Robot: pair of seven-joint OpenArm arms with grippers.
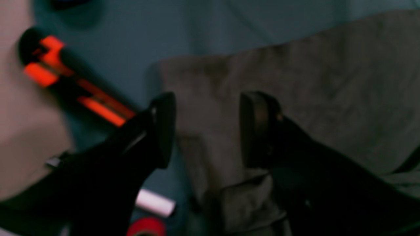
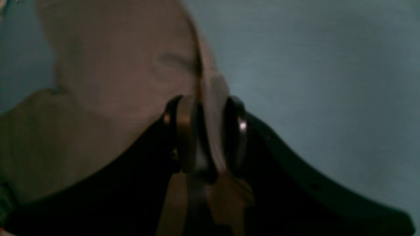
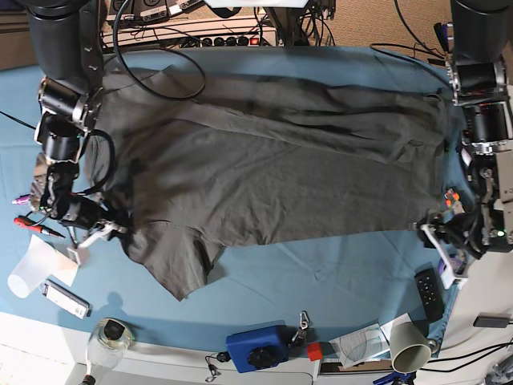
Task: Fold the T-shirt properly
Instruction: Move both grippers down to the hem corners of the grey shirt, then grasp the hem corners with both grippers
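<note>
Base view shows the T-shirt (image 3: 264, 168) spread across the blue cloth (image 3: 337, 273), its long axis running side to side between the two arms, one sleeve flopping toward the near edge left of centre. The right gripper (image 3: 112, 226) sits at the shirt's left end in this view; its wrist camera shows a fold of fabric between the still-closing jaws, so it does not yet have hold of that edge. The left gripper (image 3: 433, 231) is at the opposite end, just off the shirt's near corner; its wrist view shows the jaws about half open with nothing between them, the shirt edge lying just ahead of the fingertips (image 1: 164, 127). I judge the next move depends on the left arm, which is nearer this free corner, reaching it.
</note>
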